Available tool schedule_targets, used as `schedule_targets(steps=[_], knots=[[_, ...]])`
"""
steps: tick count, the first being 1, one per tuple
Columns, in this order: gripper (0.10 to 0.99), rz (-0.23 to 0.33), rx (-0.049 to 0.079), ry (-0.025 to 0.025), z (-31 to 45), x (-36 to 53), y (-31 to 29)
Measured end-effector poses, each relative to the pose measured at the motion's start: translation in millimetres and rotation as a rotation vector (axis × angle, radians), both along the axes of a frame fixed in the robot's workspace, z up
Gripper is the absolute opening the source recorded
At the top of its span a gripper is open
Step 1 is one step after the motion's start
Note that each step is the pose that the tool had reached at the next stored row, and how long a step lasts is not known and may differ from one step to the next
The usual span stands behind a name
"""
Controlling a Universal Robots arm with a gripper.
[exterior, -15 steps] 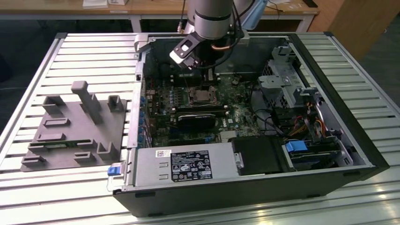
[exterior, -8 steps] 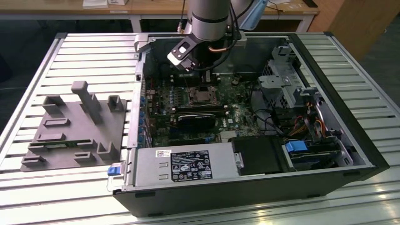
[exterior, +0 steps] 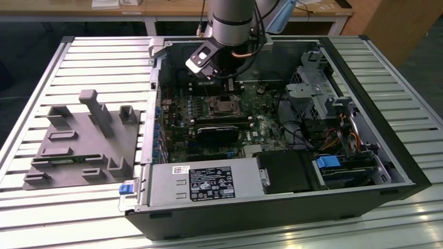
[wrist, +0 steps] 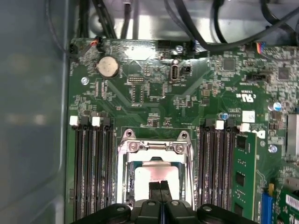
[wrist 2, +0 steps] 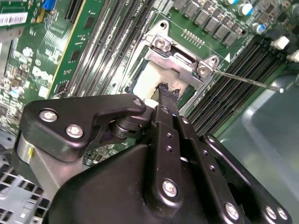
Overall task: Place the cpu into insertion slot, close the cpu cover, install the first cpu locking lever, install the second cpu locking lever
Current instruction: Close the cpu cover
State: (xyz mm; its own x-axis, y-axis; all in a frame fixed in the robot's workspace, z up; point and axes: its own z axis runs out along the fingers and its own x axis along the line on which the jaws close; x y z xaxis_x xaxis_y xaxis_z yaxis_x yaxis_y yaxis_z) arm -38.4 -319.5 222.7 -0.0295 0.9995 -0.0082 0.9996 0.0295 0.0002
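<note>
In the exterior view the gripper [exterior: 223, 85] hangs inside the open computer case [exterior: 277, 218], above the insertion slot [exterior: 223, 106]. The first wrist view is closer: its fingers are pinched together (nothing between them), with the tips over the cpu [wrist: 149, 175], which is framed by the cpu cover [wrist: 156, 148]. The second wrist view adds a thin locking lever [wrist 2: 243, 79] jutting sideways.

The computer case [exterior: 277, 212] lies on the table [exterior: 104, 57], a fixture plate [exterior: 69, 150] beside it at the exterior view's left. Inside, the cpu [wrist: 149, 175] lies in the insertion slot [exterior: 223, 106] toward the far side; the power supply [exterior: 207, 182] lines the near wall.
</note>
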Motion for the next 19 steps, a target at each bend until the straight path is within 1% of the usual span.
schedule_targets(steps=[19], knots=[[0.102,0.346,0.0,0.0,-1.2,0.0,0.0]])
